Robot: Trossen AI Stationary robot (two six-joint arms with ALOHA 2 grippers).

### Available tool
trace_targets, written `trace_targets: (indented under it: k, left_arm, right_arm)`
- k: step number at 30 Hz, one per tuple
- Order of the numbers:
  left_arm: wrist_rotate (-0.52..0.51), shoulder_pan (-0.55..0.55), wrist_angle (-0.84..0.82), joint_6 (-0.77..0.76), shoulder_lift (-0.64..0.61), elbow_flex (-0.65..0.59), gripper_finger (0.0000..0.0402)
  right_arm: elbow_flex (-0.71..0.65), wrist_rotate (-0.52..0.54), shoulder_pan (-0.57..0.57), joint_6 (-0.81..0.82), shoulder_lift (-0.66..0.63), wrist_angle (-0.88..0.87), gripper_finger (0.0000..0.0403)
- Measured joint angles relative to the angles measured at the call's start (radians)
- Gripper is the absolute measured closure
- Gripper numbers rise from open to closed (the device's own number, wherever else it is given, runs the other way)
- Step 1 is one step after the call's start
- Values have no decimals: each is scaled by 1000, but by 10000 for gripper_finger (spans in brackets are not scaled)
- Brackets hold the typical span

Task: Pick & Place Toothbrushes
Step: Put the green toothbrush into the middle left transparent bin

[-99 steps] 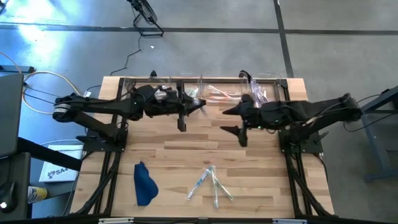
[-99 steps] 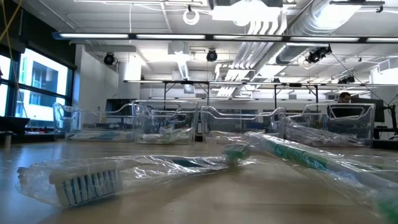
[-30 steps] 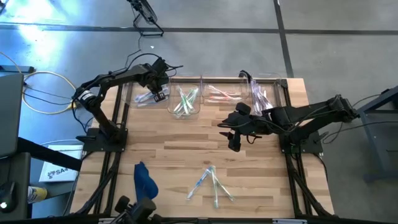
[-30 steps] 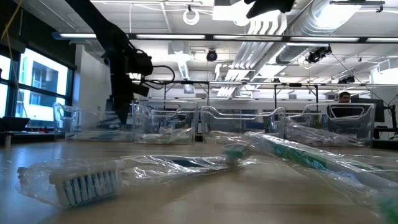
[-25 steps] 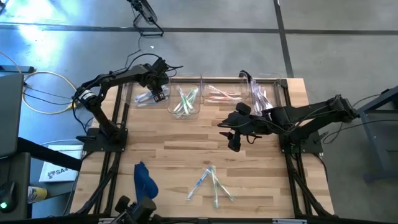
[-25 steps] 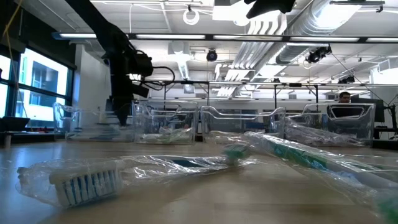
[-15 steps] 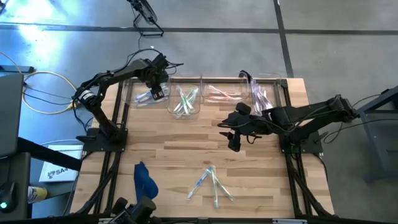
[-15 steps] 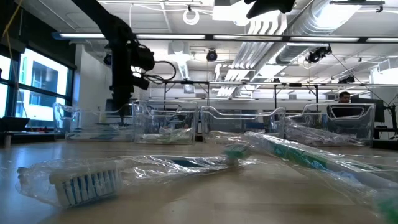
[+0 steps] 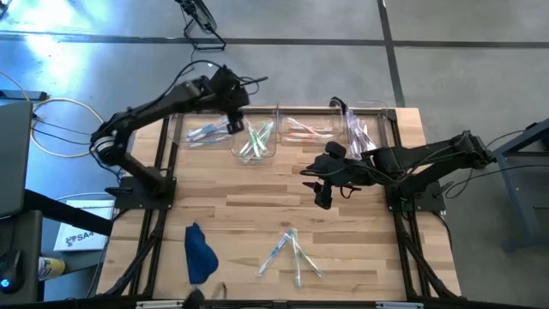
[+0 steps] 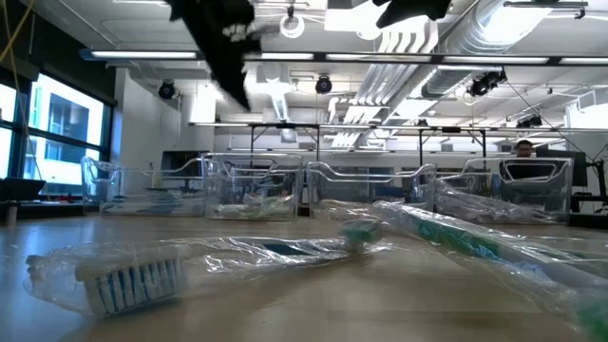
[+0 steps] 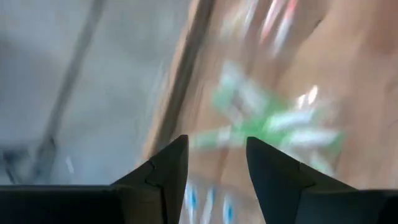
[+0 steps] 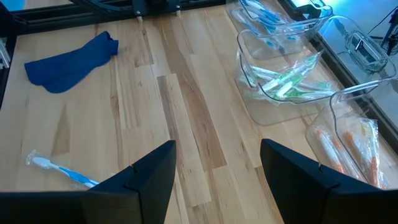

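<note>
Left pincer, jaws parted and holding nothing, hangs above the far-left bins; right pincer, jaws wide and empty, hovers mid-table. Loose toothbrushes lie on the table nearward of the right pincer, long axes fanned roughly near-to-far, so the right arm looks closer. Blue cloth lies well aside; nothing stands between.

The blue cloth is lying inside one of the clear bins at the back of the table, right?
Not quite. The blue cloth lies on the bare wooden table near the front left, far from the clear bins at the back. The high view shows it.
</note>
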Motion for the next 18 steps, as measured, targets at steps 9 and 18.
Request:
trace_targets:
  k: [9,18]
  left_arm:
    - [3,-328,234,67,-129,0,245]
    - [3,-586,393,154,-160,0,245]
  right_arm:
    - [0,0,0,2,0,0,177]
    - [0,0,0,9,0,5,177]
